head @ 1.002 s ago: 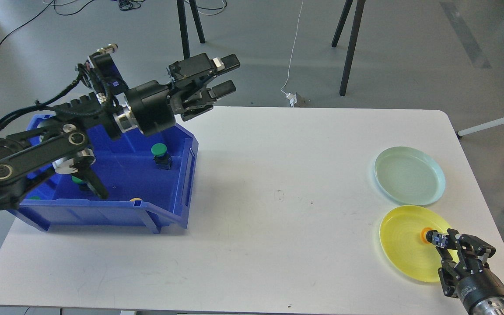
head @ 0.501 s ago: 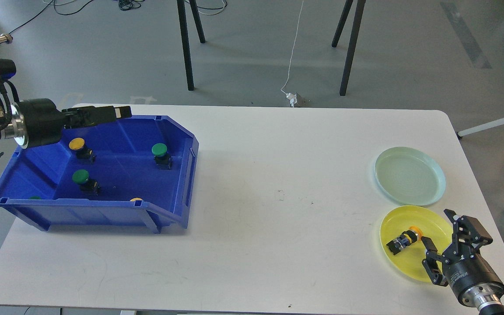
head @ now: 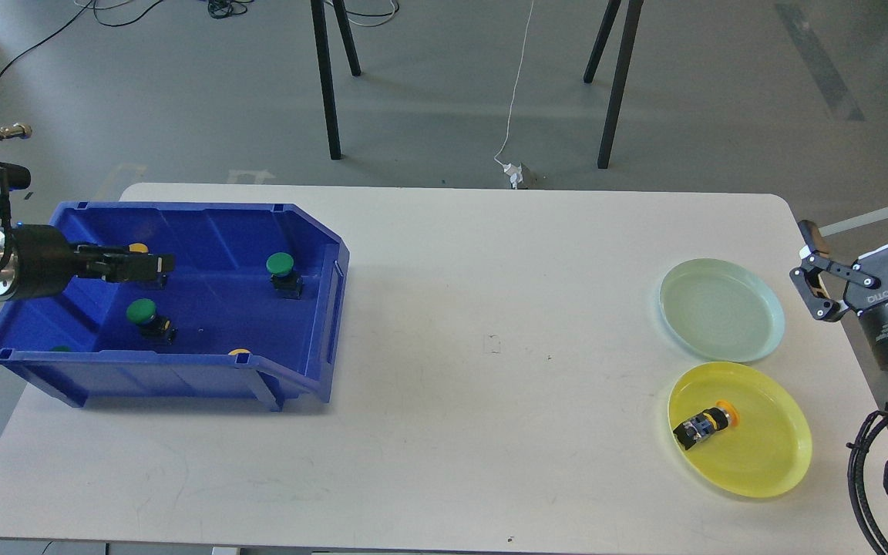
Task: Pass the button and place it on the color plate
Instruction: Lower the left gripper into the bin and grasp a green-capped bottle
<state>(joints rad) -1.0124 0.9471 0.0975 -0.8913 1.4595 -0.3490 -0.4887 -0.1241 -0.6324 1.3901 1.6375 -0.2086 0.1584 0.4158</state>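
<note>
A yellow-capped button [head: 703, 424] lies on its side on the yellow plate [head: 768, 462] at the front right. My right gripper [head: 860, 231] is open and empty, raised at the right edge beside the pale green plate [head: 721, 308]. My left gripper [head: 159, 266] reaches from the left into the blue bin [head: 313, 308], still above the buttons, and mostly hides a yellow one from view. It is seen edge-on, so its fingers cannot be told apart. Two green buttons [head: 280, 266] [head: 142, 312] stand in the bin.
Another yellow cap [head: 240, 352] and a green cap [head: 61, 348] peek above the bin's front wall. The white table [head: 490, 347] stretches between the bin and the plates. Stand legs [head: 324, 77] rise behind the table.
The right gripper let go of the yellow-capped button on the yellow plate and drew back up to the right edge. The left gripper swung left and dropped into the bin above the buttons.
</note>
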